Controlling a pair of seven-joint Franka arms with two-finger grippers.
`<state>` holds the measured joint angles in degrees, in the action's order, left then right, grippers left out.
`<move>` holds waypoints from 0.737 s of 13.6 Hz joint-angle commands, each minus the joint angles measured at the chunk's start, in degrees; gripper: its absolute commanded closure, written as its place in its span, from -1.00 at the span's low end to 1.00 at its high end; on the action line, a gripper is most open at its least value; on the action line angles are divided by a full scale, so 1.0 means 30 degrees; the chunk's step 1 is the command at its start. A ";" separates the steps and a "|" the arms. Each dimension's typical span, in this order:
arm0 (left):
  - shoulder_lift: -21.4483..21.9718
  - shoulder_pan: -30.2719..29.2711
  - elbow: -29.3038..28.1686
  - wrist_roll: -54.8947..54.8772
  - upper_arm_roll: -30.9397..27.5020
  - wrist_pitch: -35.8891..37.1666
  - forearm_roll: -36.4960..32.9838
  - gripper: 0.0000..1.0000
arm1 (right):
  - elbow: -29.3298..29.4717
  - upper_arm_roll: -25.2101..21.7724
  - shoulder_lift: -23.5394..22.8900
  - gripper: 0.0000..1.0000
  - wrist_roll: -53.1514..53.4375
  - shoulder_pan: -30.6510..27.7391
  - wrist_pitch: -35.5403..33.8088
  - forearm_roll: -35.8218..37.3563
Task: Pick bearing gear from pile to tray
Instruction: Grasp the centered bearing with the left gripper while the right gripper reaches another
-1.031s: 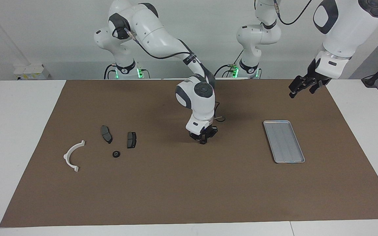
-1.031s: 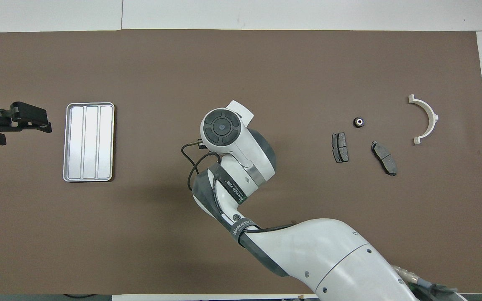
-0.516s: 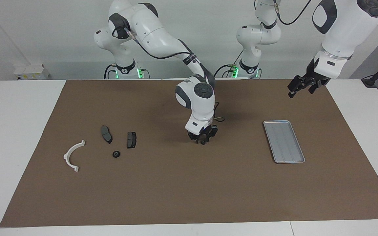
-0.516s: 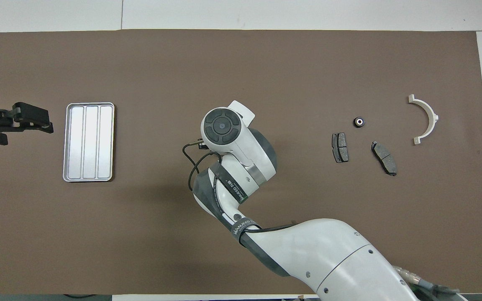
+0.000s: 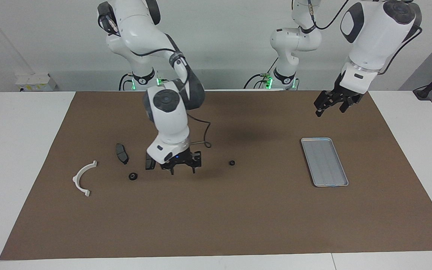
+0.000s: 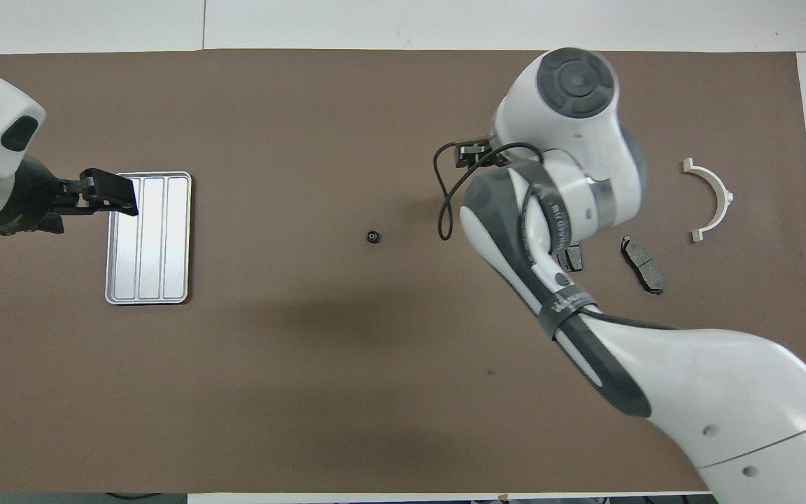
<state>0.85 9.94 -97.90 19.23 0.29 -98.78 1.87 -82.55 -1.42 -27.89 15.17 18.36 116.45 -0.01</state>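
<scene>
Brown mat (image 5: pixel 216 217) covers the white worktop; everything lies on it.

Flat rectangular silver-grey metal tray (image 5: pixel 324 162) with low rim, bare inside, below and just toward the table's middle from the left end effector (image 5: pixel 328 106), which hangs above the mat at the tray's end away from the robot. Its fingers stand spread, nothing between them.

Right end effector (image 5: pixel 182 167) hovers low over the mat, fingers apart and empty. Directly beside it, toward the right arm's end: one dark grey brake-pad plate (image 5: pixel 149 162), partly hidden by the wrist. Past that, a second dark grey brake-pad plate (image 5: pixel 121 153), a small black round piece (image 5: pixel 132 176), and a white semicircular plastic bracket (image 5: pixel 83 178).

A second small black round bearing gear (image 5: pixel 231 163) sits alone on the mat, roughly midway between the two end effectors, well apart from the tray.

Judgement: this looks like a staged relay; the lone gear awaits the left arm. To do it well, the left end effector should come straight down over the gear, centred, fingers straddling it, closing only once low. The piece is small and round, so an off-centre pinch may squirt it sideways. The right arm should stay clear.
</scene>
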 commanded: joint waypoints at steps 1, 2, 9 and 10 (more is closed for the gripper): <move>-0.0658 0.1836 -0.0592 0.2369 -0.0213 -0.1201 0.0079 -1.00 | 0.0360 0.0357 -0.0019 -0.63 -0.2265 -0.2067 -0.0642 -0.0260; -0.1332 0.2946 -0.0590 0.3770 -0.0213 -0.1899 -0.0037 -1.00 | 0.0098 0.0385 -0.0048 -0.63 -0.3550 -0.3295 -0.0497 -0.0261; -0.7275 0.8195 0.0314 1.2126 -0.0271 -0.6651 -0.0942 -1.00 | -0.2363 0.0386 0.0829 -0.58 -0.5409 -0.5036 -0.0350 -0.0290; -0.8185 0.8752 0.0492 1.2859 -0.0271 -0.7116 -0.1236 -1.00 | -0.2597 0.0415 0.0888 -0.57 -0.5380 -0.4949 -0.0175 -0.0290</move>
<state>-18.09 32.84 -99.34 53.52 0.59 -118.42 0.38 -86.80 -1.12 -27.60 -0.18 3.97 114.65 -0.09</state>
